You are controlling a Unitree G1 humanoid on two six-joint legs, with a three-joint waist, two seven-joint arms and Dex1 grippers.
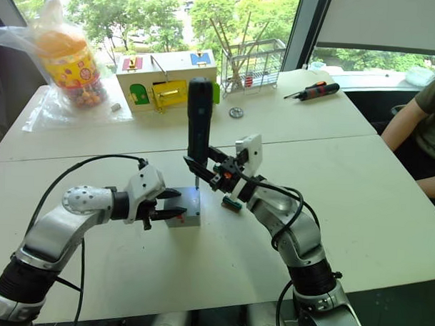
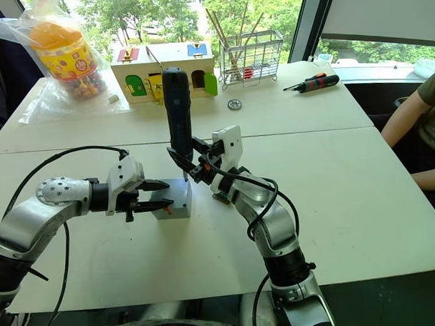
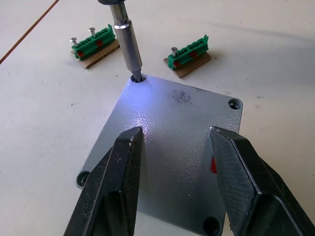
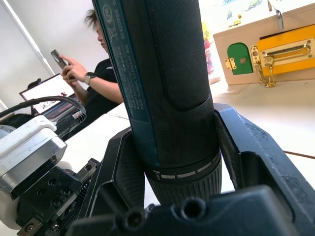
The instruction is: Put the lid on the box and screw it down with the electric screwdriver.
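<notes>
arms silver | cables black | claw [image 1: 167, 204] black, two fingers

Lid [image 3: 172, 147] speckled matt grey; electric screwdriver [image 4: 167, 83] textured black.

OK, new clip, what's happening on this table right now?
The robot is screwing the lid onto the small grey box. Its right claw grips the electric screwdriver upright, with the bit in one corner screw hole of the lid and its light shining on the plate. The left claw is open, its fingers reaching over the lid from the side. Two green screw holders lie on the table just beyond the box.
</notes>
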